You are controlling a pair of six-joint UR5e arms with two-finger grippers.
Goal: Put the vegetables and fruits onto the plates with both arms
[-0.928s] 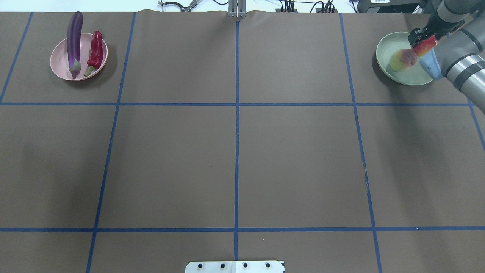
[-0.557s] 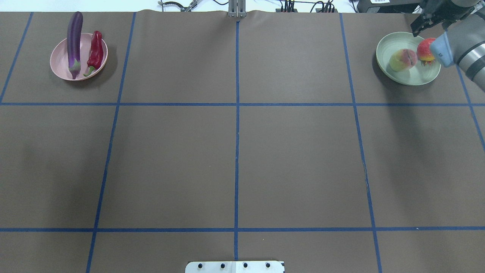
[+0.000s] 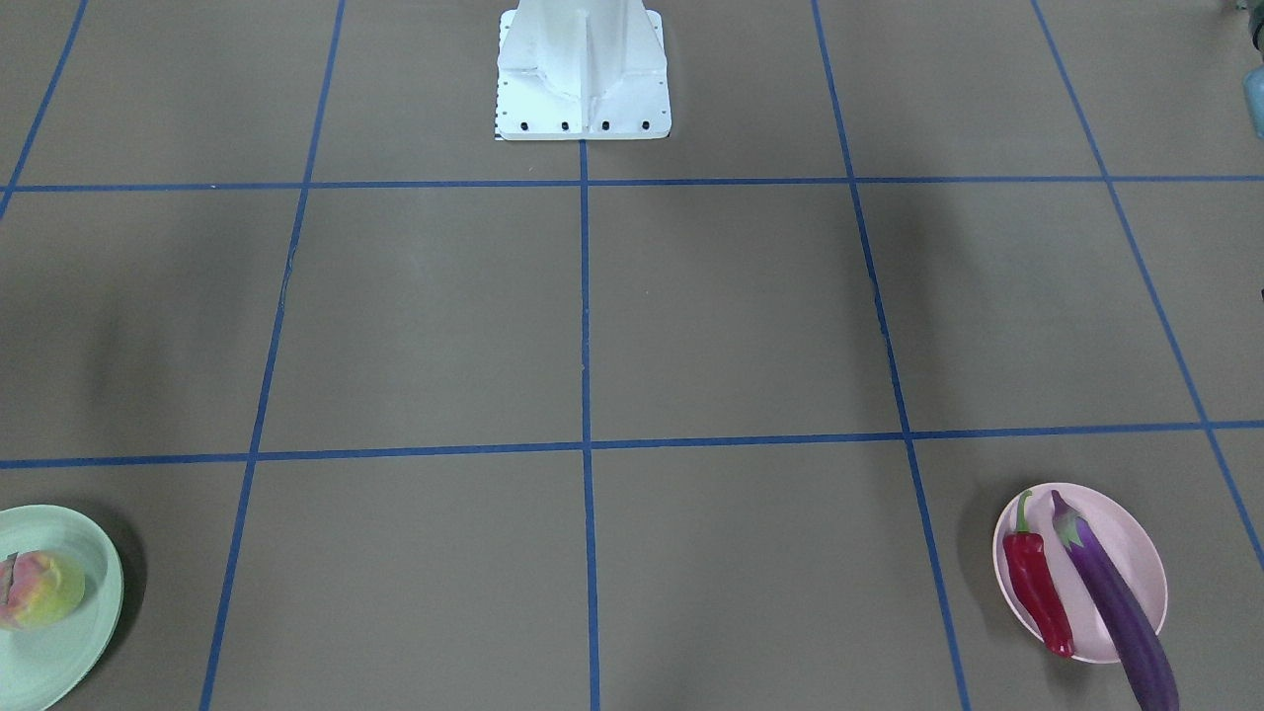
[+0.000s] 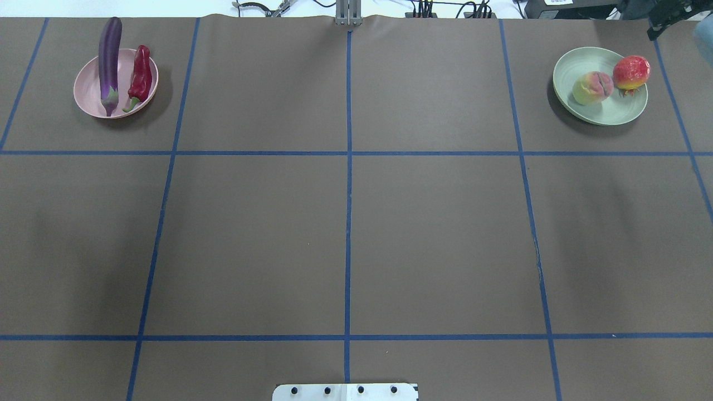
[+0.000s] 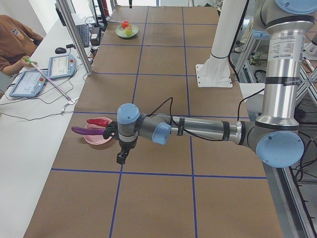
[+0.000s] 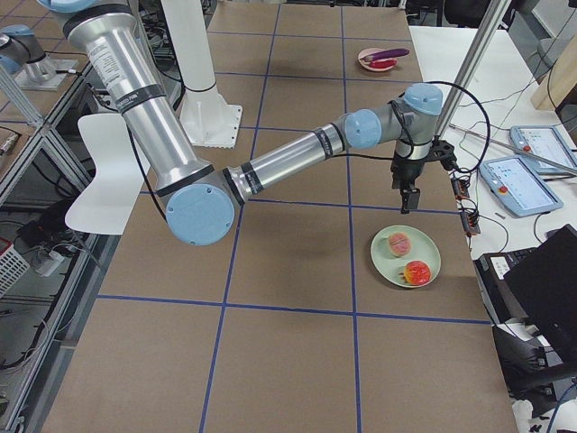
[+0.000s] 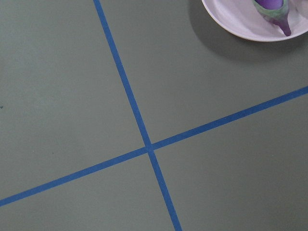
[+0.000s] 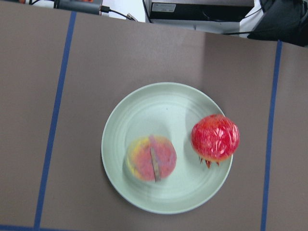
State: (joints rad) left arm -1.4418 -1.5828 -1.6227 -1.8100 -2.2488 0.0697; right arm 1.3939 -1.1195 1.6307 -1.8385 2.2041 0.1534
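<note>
Arms: right arm (image 6: 288, 158) and left arm (image 5: 203, 128) each reach out well above the table. Mint plate (image 4: 601, 114) carries peach (image 4: 592, 88) and red-orange fruit (image 4: 631, 72), side by side. Pink plate (image 4: 86, 89) carries eggplant (image 4: 109, 55), one end overhanging the rim, with chili (image 4: 140, 75) alongside. Right gripper (image 6: 407, 200) hangs near mint plate, clear of it; left gripper (image 5: 121, 157) hangs near pink plate. Jaw opening: wide for both.
</note>
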